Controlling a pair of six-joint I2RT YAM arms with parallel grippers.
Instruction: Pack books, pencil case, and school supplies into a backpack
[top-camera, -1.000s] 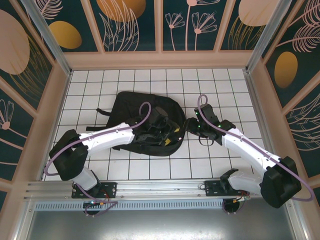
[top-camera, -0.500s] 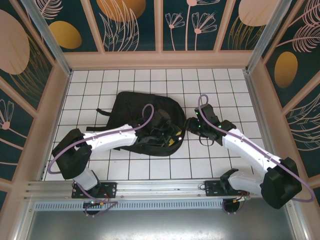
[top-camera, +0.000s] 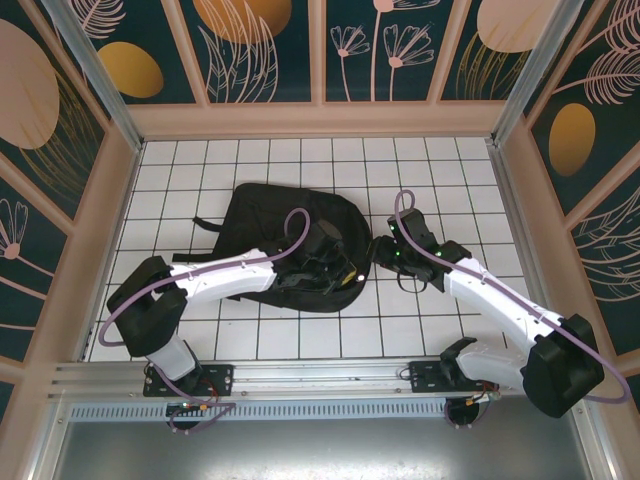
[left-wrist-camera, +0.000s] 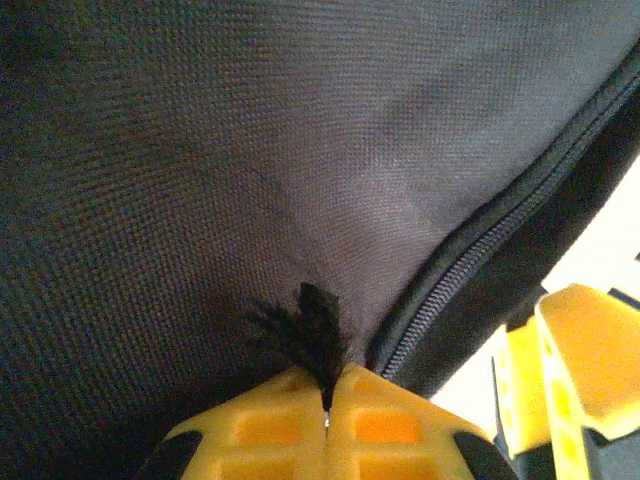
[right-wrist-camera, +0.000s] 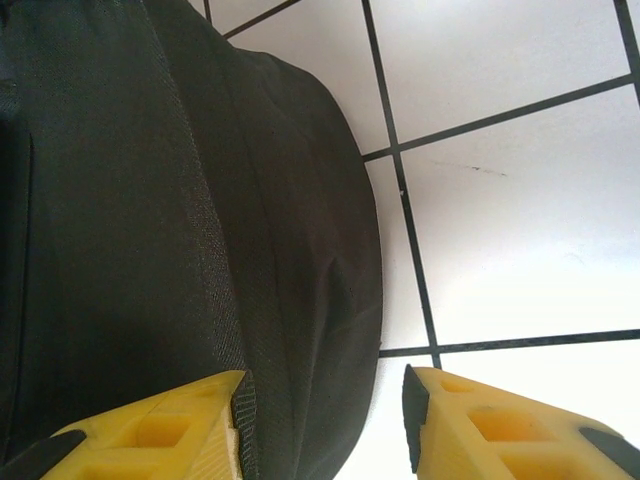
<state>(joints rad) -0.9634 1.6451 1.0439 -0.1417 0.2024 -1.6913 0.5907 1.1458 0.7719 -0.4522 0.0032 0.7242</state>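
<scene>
The left hand (left-wrist-camera: 327, 392) is pinched together on a tuft of the backpack (top-camera: 285, 215) cloth, with the zip (left-wrist-camera: 470, 255) just to its right; the right hand (right-wrist-camera: 320, 405) stands apart, one finger over the bag's rounded edge and the other over bare table (right-wrist-camera: 500, 170), clamped on nothing. The step looks like working the bag itself, one hand tensioning the cloth so the other can act; what is inside is hidden. The next move probably calls for the right hand to close on the edge or a zip pull, though I cannot find a pull. The overhead view shows both hands meeting at one corner of the bag; the left wrist view alone shows the pinch and the zip; the right wrist view alone shows the open gap.
</scene>
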